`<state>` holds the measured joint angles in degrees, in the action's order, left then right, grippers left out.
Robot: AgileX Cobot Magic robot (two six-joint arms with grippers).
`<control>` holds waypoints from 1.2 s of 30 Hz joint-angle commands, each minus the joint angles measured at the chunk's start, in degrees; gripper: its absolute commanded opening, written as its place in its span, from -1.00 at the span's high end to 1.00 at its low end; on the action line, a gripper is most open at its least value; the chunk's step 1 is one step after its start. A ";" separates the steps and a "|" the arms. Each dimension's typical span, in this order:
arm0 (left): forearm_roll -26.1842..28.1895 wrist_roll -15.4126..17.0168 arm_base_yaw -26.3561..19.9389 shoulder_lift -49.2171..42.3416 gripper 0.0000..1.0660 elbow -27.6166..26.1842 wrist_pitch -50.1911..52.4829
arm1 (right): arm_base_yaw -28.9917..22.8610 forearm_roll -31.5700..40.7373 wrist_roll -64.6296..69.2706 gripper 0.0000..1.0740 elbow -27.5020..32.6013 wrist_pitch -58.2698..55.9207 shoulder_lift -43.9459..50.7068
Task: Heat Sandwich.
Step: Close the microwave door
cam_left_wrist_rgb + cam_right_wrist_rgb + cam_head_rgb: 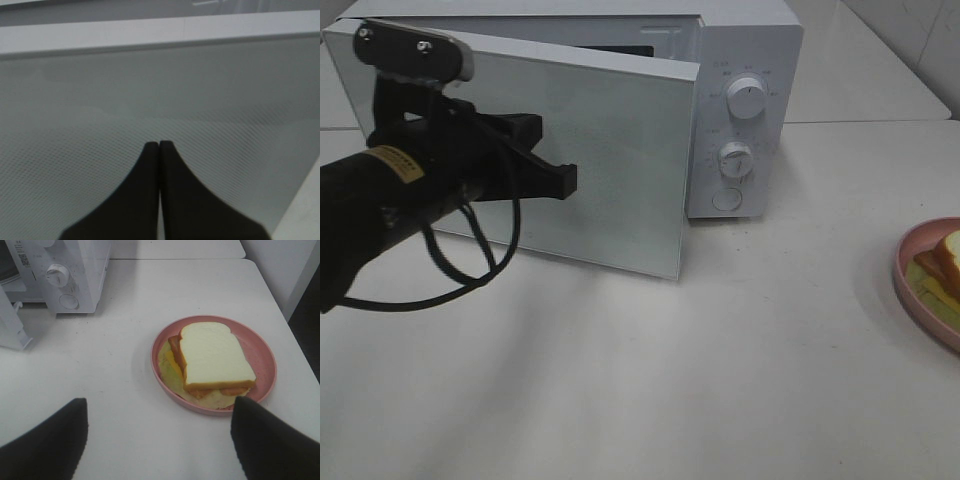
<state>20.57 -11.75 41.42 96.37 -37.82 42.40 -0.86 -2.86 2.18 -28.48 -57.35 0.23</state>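
Exterior high view — left gripper closed at microwave door; right wrist view — right gripper open above sandwich.

My left tool looks like matt black plastic. The microwave door is smooth glass with fine dotted mesh. The pink plate seems dull plastic; the table is smooth matt white.

Soft, even light falls from overhead; the arm casts a faint shadow across the tabletop. Up close, the microwave door looks blurred and grey.
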 commanded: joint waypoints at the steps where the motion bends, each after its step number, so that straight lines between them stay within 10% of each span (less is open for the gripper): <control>1: 2.58 -0.86 2.12 3.27 1.00 -4.01 0.80 | 0.34 0.29 -0.23 -0.42 0.00 0.29 1.60; 36: 10.77 -7.56 0.34 22.98 1.00 -35.24 -8.71 | 0.23 0.29 -0.23 -0.42 0.00 0.29 1.60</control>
<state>28.82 -19.14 44.06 118.89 -71.10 29.68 -0.86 -2.86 2.18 -28.48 -57.35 0.23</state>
